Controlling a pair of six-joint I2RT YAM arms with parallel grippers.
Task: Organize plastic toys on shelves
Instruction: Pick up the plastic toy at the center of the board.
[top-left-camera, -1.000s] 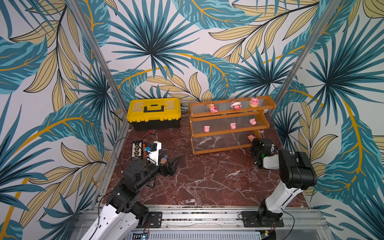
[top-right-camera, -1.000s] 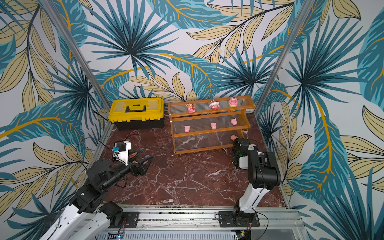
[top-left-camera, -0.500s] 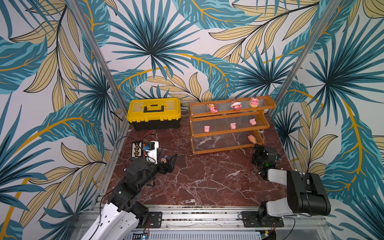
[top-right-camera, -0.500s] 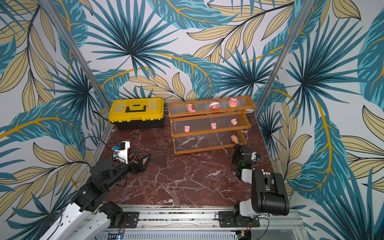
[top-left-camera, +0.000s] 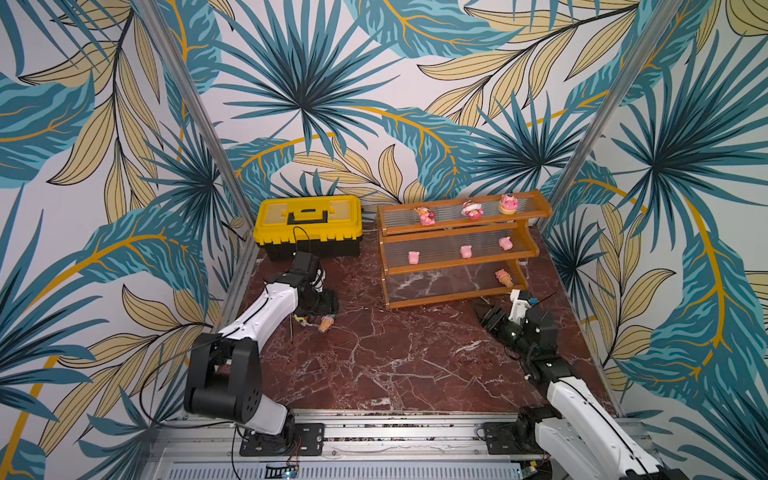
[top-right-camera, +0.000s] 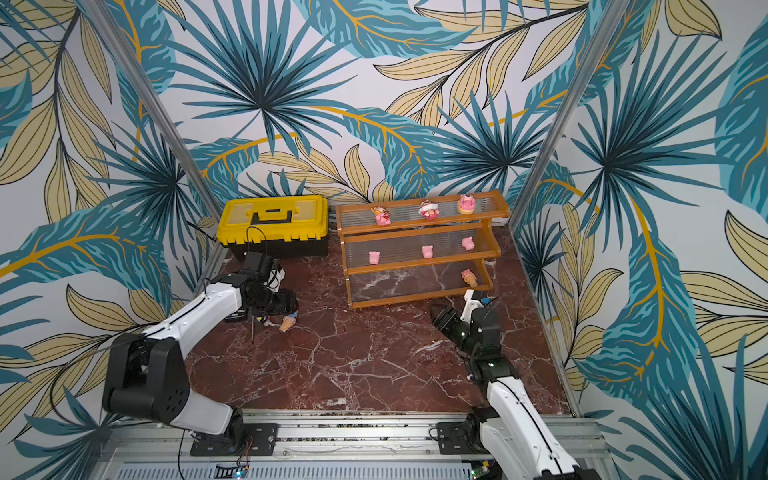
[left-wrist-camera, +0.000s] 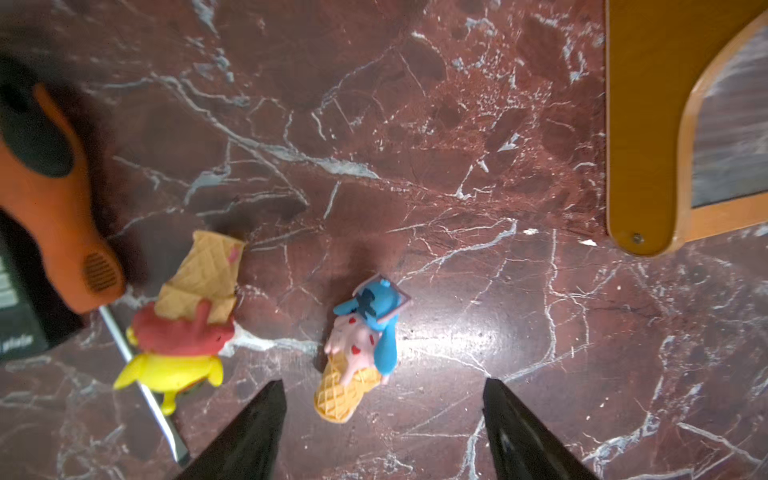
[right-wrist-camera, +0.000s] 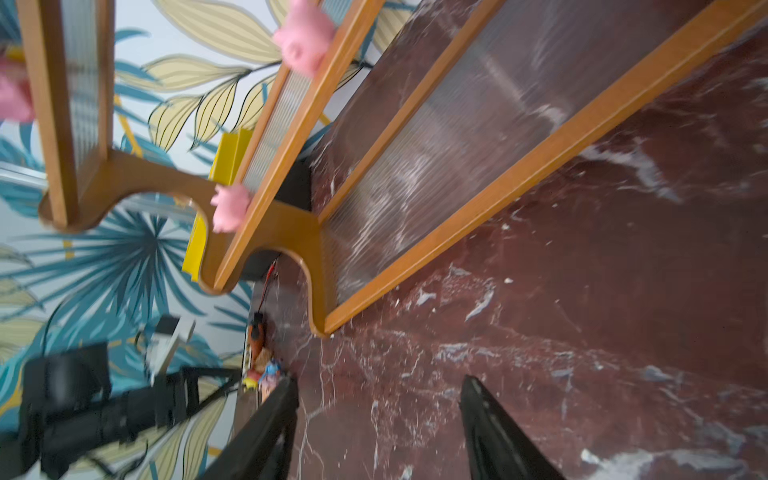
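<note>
The shelves (top-left-camera: 453, 296) stand at the back right. Three pink characters (top-left-camera: 471, 209) sit on the top tier, three piglets (top-left-camera: 466, 251) on the middle one, and a cone figure (top-left-camera: 503, 277) lies on the bottom one. Two more cone toys lie on the table at the left: a blue-and-pink one (left-wrist-camera: 359, 353) and a red-and-yellow one (left-wrist-camera: 187, 316). My left gripper (left-wrist-camera: 382, 386) points down over them, open, with the blue-and-pink cone's tip between its fingers, untouched. My right gripper (right-wrist-camera: 379, 381) hovers open and empty in front of the shelves' right end (top-left-camera: 482, 311).
A yellow-and-black toolbox (top-left-camera: 307, 224) stands at the back left, beside the shelves. An orange-handled screwdriver (left-wrist-camera: 62, 224) lies right next to the red-and-yellow cone toy. The leaf-patterned walls close in on three sides.
The right gripper has pulled back and up from the shelves' right end, where the cone figure stays on the bottom tier. The left arm has arched over, bringing its gripper down above the two toys.
</note>
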